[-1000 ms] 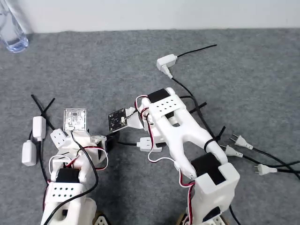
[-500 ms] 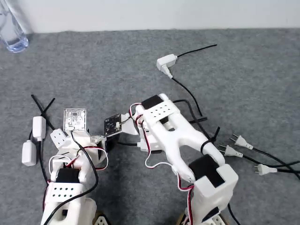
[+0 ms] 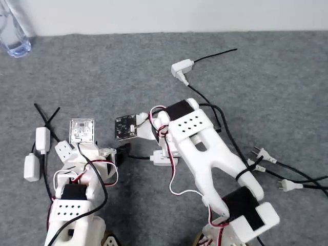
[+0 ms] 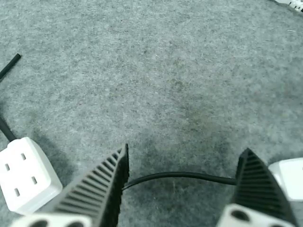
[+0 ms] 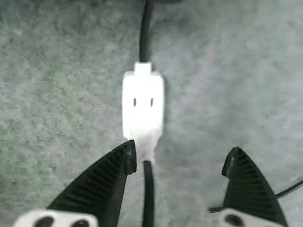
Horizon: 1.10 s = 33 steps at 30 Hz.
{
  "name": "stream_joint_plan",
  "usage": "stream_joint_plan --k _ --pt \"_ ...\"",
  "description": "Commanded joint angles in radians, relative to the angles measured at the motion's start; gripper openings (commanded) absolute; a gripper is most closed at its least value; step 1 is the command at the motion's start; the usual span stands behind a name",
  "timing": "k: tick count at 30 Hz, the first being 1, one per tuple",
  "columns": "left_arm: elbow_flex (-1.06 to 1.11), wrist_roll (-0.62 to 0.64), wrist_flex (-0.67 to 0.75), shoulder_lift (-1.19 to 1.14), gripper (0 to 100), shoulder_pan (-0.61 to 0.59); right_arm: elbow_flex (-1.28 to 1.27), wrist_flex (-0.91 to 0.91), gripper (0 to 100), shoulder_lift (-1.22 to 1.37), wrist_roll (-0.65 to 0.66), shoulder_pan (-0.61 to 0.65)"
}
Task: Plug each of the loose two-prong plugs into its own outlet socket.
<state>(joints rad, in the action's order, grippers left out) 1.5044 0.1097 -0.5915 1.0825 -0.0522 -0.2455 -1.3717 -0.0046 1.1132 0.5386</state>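
Note:
A white inline socket [image 5: 143, 106] with two slots lies on the grey carpet, with black cable at both ends. My right gripper [image 5: 182, 163] hangs open just above it, and the socket sits close beyond one fingertip. In the high view this socket [image 3: 164, 158] lies beside the right arm [image 3: 205, 146]. Its cable [image 4: 180, 176] runs between the fingers of my open left gripper [image 4: 183, 163], which holds nothing. Three loose two-prong plugs [image 3: 261, 152] lie at the right. A white socket block [image 4: 23, 177] sits beside the left gripper.
A white socket with a plug [image 3: 182, 68] already in it, a black cord from each, lies at the back centre. Two white adapters [image 3: 42, 139] are at the left. A clear glass [image 3: 13, 36] stands in the far left corner. Open carpet lies to the back right.
The right arm dipped left over the inline socket, then swung back right, and the socket shows again. The left arm has kept still.

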Motion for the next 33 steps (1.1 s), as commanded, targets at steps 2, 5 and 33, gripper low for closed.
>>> stream_joint_plan --k 2,5,33 --pt "-0.008 -0.008 0.029 0.012 34 0.005 -0.032 -0.013 28.4 -0.015 0.034 -0.016" --pt "-0.008 -0.008 0.029 0.012 34 0.005 -0.035 -0.01 28.4 0.013 0.035 -0.016" --pt "-0.008 -0.008 0.029 0.012 34 0.005 -0.153 0.107 0.9 0.041 0.155 -0.013"
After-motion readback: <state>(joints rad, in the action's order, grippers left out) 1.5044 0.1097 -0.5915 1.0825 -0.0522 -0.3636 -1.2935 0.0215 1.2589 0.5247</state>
